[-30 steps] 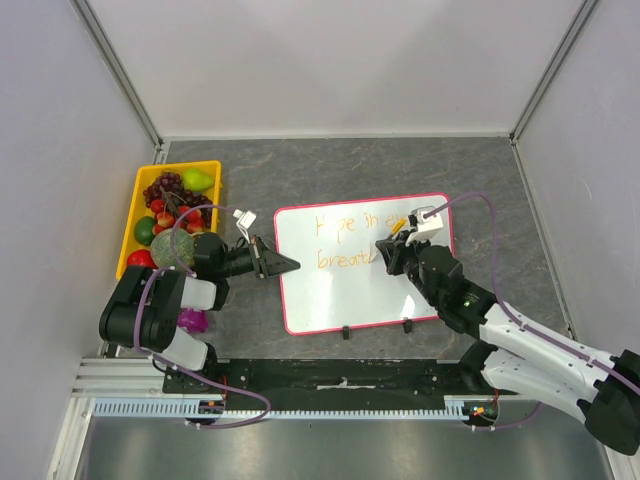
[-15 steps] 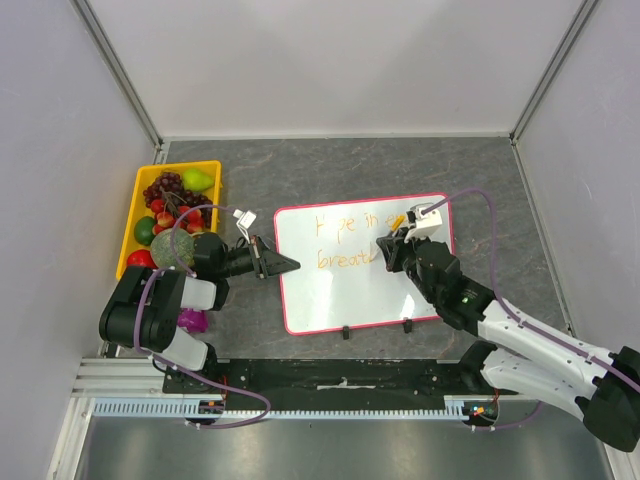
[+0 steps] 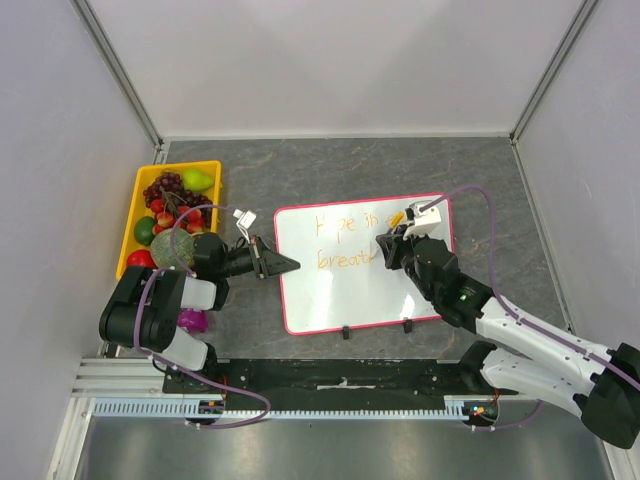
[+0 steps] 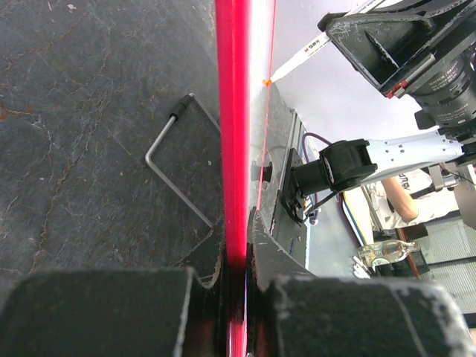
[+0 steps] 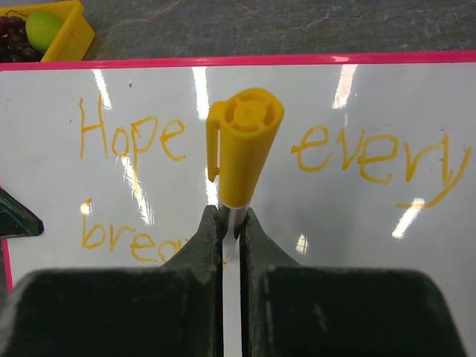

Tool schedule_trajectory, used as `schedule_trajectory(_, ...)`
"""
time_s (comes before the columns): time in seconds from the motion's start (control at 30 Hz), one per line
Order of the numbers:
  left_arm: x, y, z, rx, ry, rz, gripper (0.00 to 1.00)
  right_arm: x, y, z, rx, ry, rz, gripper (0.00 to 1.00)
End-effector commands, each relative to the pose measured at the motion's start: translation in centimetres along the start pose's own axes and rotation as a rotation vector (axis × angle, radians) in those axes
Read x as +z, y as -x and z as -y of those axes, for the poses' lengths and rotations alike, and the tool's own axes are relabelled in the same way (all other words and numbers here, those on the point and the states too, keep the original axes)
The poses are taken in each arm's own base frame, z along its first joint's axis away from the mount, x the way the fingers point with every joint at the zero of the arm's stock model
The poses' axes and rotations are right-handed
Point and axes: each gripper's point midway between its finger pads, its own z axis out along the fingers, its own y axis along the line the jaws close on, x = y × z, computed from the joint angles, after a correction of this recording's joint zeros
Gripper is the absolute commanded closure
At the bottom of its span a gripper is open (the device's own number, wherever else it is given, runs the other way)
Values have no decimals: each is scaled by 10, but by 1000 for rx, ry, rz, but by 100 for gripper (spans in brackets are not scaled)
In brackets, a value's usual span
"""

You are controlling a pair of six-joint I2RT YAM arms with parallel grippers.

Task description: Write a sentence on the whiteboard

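Note:
The whiteboard stands tilted in the middle of the table, pink-red framed, two black feet on its near edge. The sentence is orange handwriting: "Hope in every" above "brea…" in the right wrist view. My left gripper is shut on the board's left edge; the red frame runs between its jaws. My right gripper is shut on a yellow-capped marker, held over the board at the end of the second line. The marker's tip is hidden.
A yellow tray of fruit stands at the left, with grapes and a green pear. A purple fruit lies by the left arm's base. A bent metal wire lies on the dark tabletop by the board's edge.
My right gripper with the marker has shifted slightly away from me along the second line. The left gripper has not moved.

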Motion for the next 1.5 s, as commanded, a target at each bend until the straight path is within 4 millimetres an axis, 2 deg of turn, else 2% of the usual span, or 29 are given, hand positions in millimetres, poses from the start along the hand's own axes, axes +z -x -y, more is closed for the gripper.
schedule_trajectory(0.0,2,2,-21,106,70,27,98,4,19,9,-18,-64,45,100)
schedule_trajectory(0.33,2,2,-22,105,70,27,98,4,27,16,-17,-95,67,100)
schedule_trajectory(0.5,3,2,-21,106,69,26,98,2,24,22,-20,-110,64,100)
schedule_trajectory(1.17,2,2,-21,106,70,27,98,-8,-35,32,-50,-78,-86,100)
schedule_trajectory(1.33,2,2,-22,102,72,27,98,-11,-43,33,-44,-68,-104,100)
schedule_trajectory(1.47,2,2,-22,105,71,28,98,-12,-38,32,-35,-67,-87,100)
